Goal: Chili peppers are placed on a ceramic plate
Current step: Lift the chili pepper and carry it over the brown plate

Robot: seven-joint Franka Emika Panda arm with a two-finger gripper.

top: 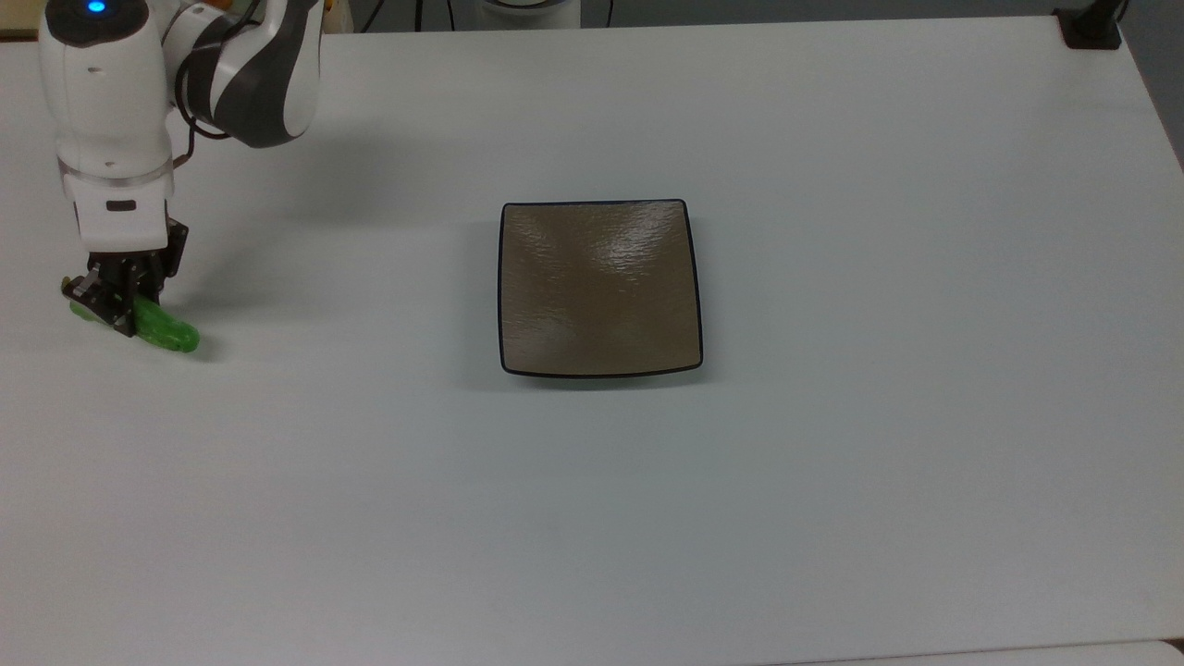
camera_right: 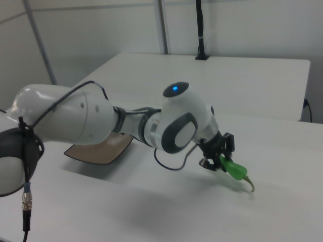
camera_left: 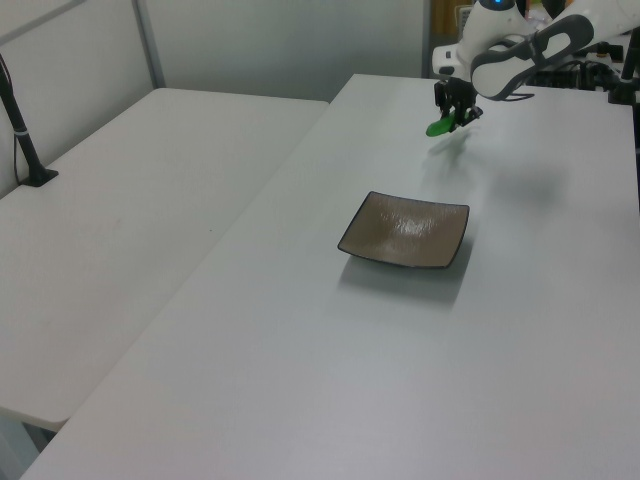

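A green chili pepper (top: 165, 327) hangs in my gripper (top: 118, 301), whose fingers are shut on it near its middle, at the top view's far left. In the left view the chili pepper (camera_left: 438, 126) is off the table, under the gripper (camera_left: 452, 112), with its shadow below. The right view shows the chili pepper (camera_right: 233, 170) with its curved stem pointing down, held by the gripper (camera_right: 218, 160). The square brown ceramic plate (top: 599, 287) with a dark rim sits bare at the table's middle, also seen as the plate (camera_left: 406, 229) and the plate (camera_right: 97, 148).
A black post base (top: 1091, 26) stands at the top view's upper right corner. A second white table (camera_left: 120, 220) lies beside this one at the left view's left, with a black post (camera_left: 22, 130) on it.
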